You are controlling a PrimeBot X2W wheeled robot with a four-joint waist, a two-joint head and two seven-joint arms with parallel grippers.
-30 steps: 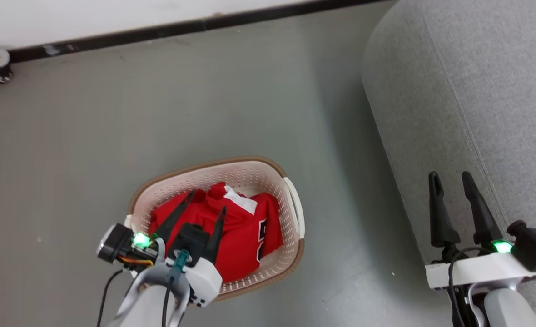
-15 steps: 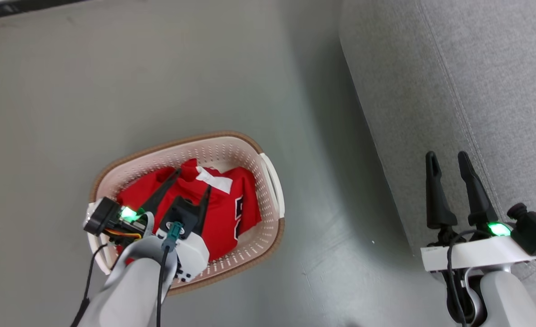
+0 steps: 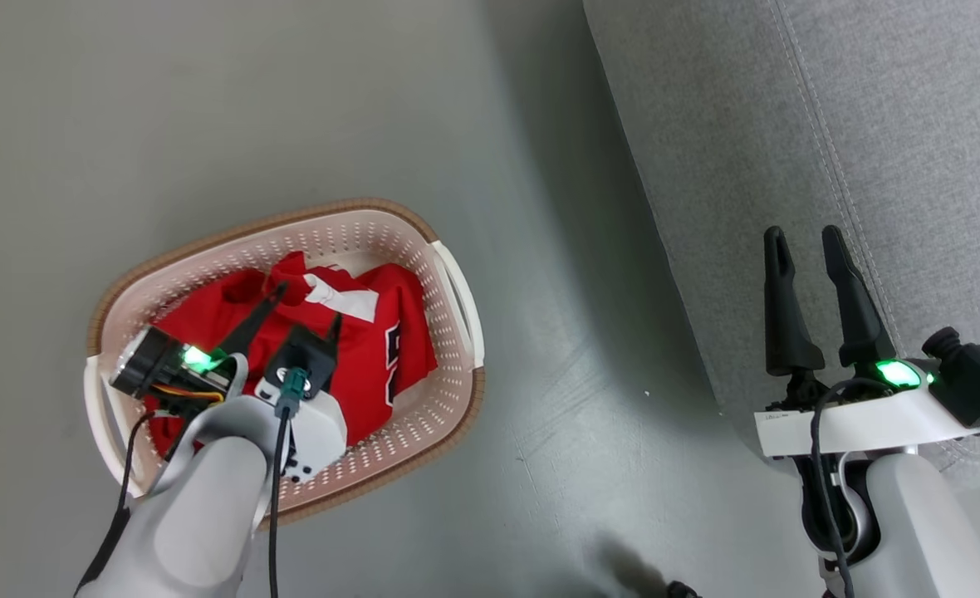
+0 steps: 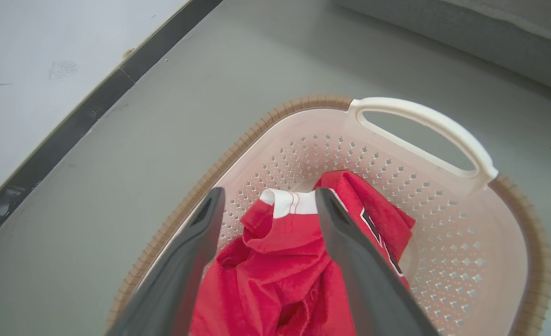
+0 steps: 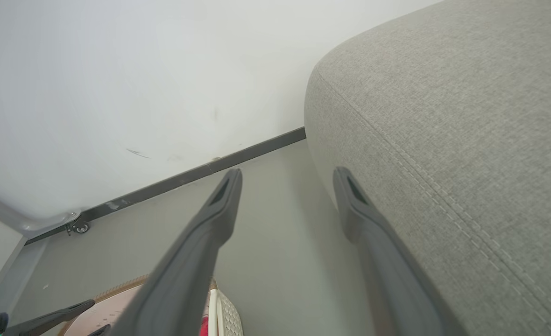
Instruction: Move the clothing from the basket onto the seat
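Clothing [image 3: 411, 324] lies heaped in the basket [image 3: 433, 415], with none on the seat [image 3: 872, 124] yet. Head view: my bend shifted the frame, and the left gripper [image 3: 307, 306] has sunk towards the heap, fingers spread. Left wrist view: they straddle the white-trimmed fold [image 4: 289, 203], so I judge pinching is next. Right wrist view: the right gripper [image 3: 803, 238] is spread, beside the seat.

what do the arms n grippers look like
Pale grey forearms with white wrist housings. The left gripper and right gripper each have two long tapering dark fingers, a green light, black cables and a teal connector; the left adds orange wires.
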